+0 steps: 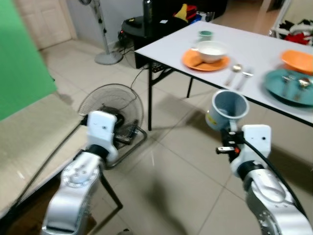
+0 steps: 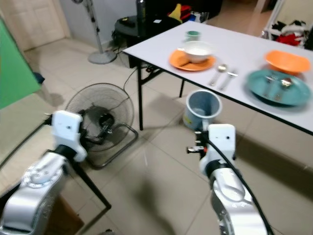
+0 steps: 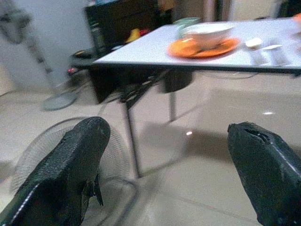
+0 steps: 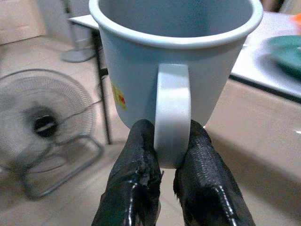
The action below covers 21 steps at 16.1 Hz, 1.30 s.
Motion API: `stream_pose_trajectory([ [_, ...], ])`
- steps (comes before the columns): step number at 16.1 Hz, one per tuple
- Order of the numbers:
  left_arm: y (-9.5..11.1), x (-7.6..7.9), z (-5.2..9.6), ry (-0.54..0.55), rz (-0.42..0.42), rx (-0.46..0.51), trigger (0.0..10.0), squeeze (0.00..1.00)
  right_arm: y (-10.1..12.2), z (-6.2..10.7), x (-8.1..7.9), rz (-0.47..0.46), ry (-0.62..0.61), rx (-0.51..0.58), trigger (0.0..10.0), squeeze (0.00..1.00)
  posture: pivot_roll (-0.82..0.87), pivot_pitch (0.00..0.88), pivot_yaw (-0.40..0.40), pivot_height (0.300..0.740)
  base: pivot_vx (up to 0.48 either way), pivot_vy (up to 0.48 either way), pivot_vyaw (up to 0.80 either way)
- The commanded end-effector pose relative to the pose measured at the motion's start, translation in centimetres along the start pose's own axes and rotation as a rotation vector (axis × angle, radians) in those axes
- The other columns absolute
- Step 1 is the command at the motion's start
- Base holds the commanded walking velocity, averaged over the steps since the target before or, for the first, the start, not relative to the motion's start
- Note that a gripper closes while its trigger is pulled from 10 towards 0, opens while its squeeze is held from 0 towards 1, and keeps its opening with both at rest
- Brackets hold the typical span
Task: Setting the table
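White and long, the desk (image 1: 254, 46) in the head views carries an orange plate (image 1: 205, 61) with a white bowl (image 1: 211, 50) near its front edge, cutlery (image 1: 239, 73) beside that and a teal plate (image 1: 288, 88) further right, while the pale blue mug (image 1: 228, 108) hangs in the air just short of that front edge. In the left wrist view the left gripper (image 3: 174, 179) has its fingers spread wide on nothing, above the tiled floor (image 3: 211, 155). In the right wrist view the right gripper (image 4: 171, 162) has its fingers clamped on the mug's handle (image 4: 172, 113), the mug upright.

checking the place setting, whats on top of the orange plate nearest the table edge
A white bowl sits on the orange plate. What the bowl holds cannot be made out, and it covers the plate's middle.
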<state>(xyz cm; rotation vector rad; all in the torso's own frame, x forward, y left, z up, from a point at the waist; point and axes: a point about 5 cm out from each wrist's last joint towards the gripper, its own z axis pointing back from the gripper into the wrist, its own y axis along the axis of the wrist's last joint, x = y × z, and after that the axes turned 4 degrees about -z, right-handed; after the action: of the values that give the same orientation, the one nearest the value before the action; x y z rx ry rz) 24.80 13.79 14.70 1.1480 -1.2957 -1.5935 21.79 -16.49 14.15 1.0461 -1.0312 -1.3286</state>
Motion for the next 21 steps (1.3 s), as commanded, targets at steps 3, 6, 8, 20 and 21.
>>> stream_pose_trajectory([
  [3, 0.50, -0.82, -0.20, 0.029, 0.011, 0.021, 10.0, 0.17, 0.58, 0.13, -0.42, -0.019, 0.006, 0.026, 10.0, 0.00, 0.04, 0.000, 0.069, 0.740, 0.000, -0.265, 0.00],
  [6, 0.49, -0.93, -0.40, 0.028, 0.009, 0.019, 10.0, 0.13, 0.64, 0.05, -0.49, -0.020, 0.005, 0.028, 10.0, 0.00, 0.04, 0.000, 0.072, 0.740, 0.000, 0.000, -0.27],
  [8, 0.48, -0.99, -0.48, 0.021, 0.003, 0.020, 10.0, 0.13, 0.68, 0.03, -0.53, -0.022, 0.003, 0.029, 10.0, 0.00, 0.04, 0.000, 0.074, 0.740, 0.000, 0.000, -0.80],
  [20, 0.75, -1.18, -0.78, 0.001, 0.019, 0.037, 10.0, 0.15, 1.15, -0.11, -0.32, -0.015, -0.015, 0.046, 10.0, 0.00, 0.03, 0.000, 0.075, 0.740, 0.242, 0.000, -0.80],
  [21, 0.75, -1.28, -0.77, 0.003, 0.021, 0.038, 10.0, 0.15, 1.35, -0.27, -0.32, -0.016, -0.011, 0.054, 10.0, 0.00, 0.04, 0.000, 0.073, 0.740, 0.319, 0.000, -0.43],
])
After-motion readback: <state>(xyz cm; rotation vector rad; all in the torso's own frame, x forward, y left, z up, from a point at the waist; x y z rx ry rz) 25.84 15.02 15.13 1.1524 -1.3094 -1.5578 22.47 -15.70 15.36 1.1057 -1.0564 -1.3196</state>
